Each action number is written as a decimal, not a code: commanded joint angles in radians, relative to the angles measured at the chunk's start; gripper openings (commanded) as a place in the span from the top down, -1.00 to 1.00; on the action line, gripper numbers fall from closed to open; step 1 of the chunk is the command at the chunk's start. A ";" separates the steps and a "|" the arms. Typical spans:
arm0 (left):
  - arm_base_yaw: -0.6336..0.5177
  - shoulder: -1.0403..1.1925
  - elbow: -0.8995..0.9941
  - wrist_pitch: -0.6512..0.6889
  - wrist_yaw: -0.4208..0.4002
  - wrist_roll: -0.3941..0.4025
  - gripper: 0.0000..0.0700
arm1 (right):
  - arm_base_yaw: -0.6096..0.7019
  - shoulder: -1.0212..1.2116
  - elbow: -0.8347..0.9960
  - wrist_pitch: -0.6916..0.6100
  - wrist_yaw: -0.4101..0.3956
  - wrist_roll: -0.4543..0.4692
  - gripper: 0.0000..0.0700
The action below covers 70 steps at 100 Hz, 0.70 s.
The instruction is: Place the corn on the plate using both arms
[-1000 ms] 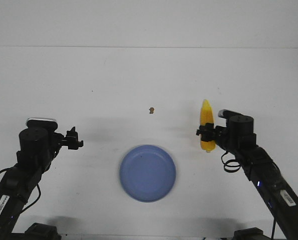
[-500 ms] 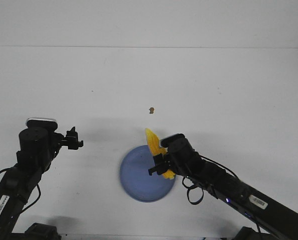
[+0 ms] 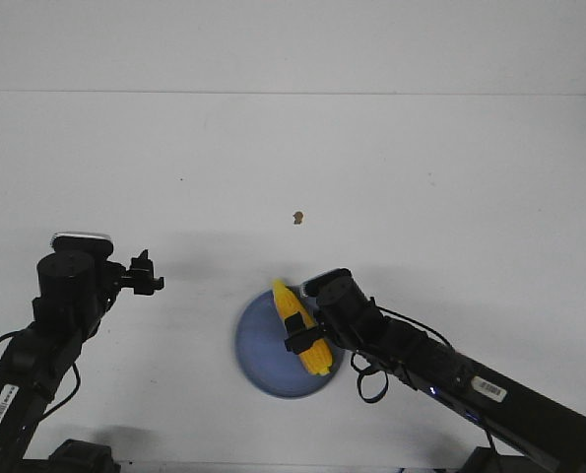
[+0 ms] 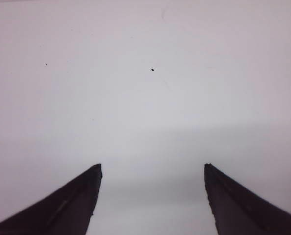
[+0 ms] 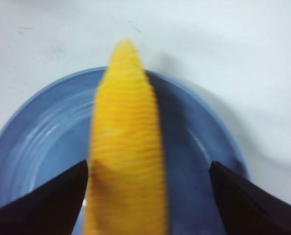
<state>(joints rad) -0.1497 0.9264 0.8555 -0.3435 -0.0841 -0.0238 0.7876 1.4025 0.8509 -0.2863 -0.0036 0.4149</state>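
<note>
Corn [image 3: 300,333]: lies over the right half of the blue plate [image 3: 263,345], tip toward 11 o'clock; right gripper [image 3: 302,334] fingers spread beside it, contact unclear. Left gripper [image 3: 147,274]: fingers apart, empty, above white surface [image 3: 421,168] at plate's 9 o'clock

plate [image 3: 258,355]: right half blocked by corn [image 3: 300,328] + right gripper [image 3: 302,335], left half open | table [image 3: 421,177]: free beyond, only a brown speck [image 3: 297,217] | left gripper [image 3: 147,274]: bare table around
</note>
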 commanded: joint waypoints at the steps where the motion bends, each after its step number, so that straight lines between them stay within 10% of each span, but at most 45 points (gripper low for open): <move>1: -0.002 0.007 0.015 0.008 -0.005 0.001 -0.22 | -0.016 -0.026 0.034 0.001 0.021 -0.042 -0.51; 56: -0.002 -0.009 0.015 0.097 0.018 -0.025 -0.21 | -0.602 -0.575 0.046 -0.174 0.142 -0.294 -0.51; 70: -0.002 -0.048 0.001 0.076 0.127 -0.025 -0.20 | -0.691 -0.700 0.031 -0.210 0.135 -0.325 -0.51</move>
<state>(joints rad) -0.1497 0.8936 0.8551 -0.2768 -0.0097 -0.0433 0.1104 0.7387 0.8818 -0.4988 0.1368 0.1257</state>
